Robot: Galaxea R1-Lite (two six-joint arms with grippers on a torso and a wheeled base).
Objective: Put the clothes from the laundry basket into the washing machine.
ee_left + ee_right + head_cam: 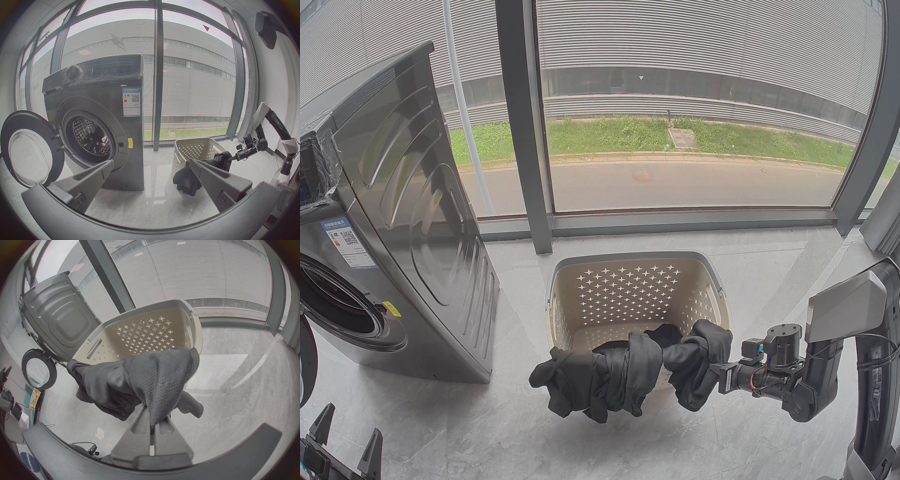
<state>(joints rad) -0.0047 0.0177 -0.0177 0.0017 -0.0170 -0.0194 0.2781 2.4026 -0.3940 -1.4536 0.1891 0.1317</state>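
Observation:
My right gripper [720, 375] is shut on a bundle of dark grey clothes [612, 375] that hangs over the near rim of the cream laundry basket [637, 287]. In the right wrist view the mesh cloth [150, 377] drapes over the closed fingers [140, 430], with the basket [150, 330] behind it. The grey washing machine [394, 219] stands at the left, its round door [29, 150] swung open and the drum [90, 140] exposed. Low at the near left, my left gripper [347, 440] is open and holds nothing; it faces the machine [103, 125] from a distance, fingertips [107, 165] spread wide.
A glass wall with dark frame posts [525, 125] runs behind the basket and the machine. Pale tiled floor [487, 425] lies free between the machine and the basket. In the right wrist view, cables and small items [18, 415] lie on the floor beyond the open door.

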